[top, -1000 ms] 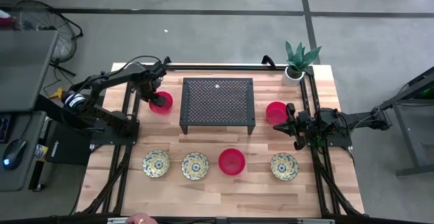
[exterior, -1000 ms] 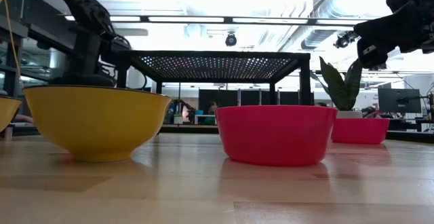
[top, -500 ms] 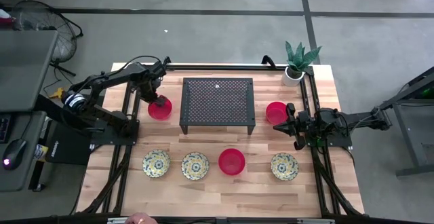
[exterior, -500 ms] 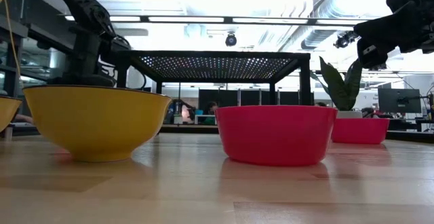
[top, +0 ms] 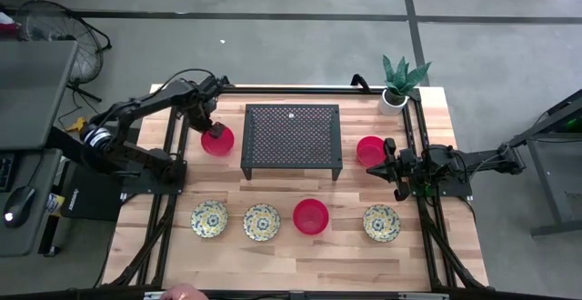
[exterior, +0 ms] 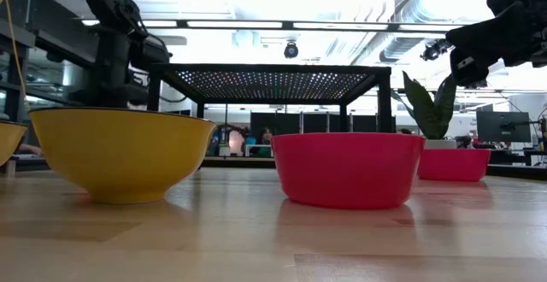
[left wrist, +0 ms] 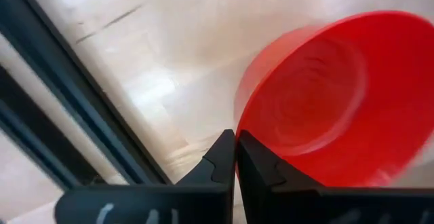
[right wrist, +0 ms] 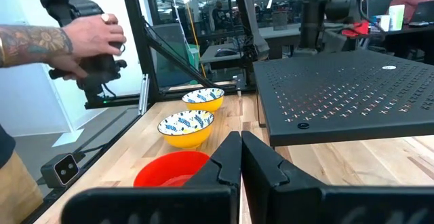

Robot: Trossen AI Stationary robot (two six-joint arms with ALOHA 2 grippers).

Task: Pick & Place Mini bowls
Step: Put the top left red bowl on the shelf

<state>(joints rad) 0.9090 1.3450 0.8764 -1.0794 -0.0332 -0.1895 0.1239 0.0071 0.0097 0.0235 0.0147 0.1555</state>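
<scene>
Left gripper pinches rim of red bowl, left of middle, to lift it; right gripper closed, empty, waits

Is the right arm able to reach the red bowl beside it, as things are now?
Probably yes. The right gripper, shut, hovers right next to the red bowl on the table's right side. Nothing lies between them; the black perforated stand sits farther off. It would have to open first.

Black perforated metal stand at centre of light wooden table; small white pot with green plant at upper right corner
</scene>
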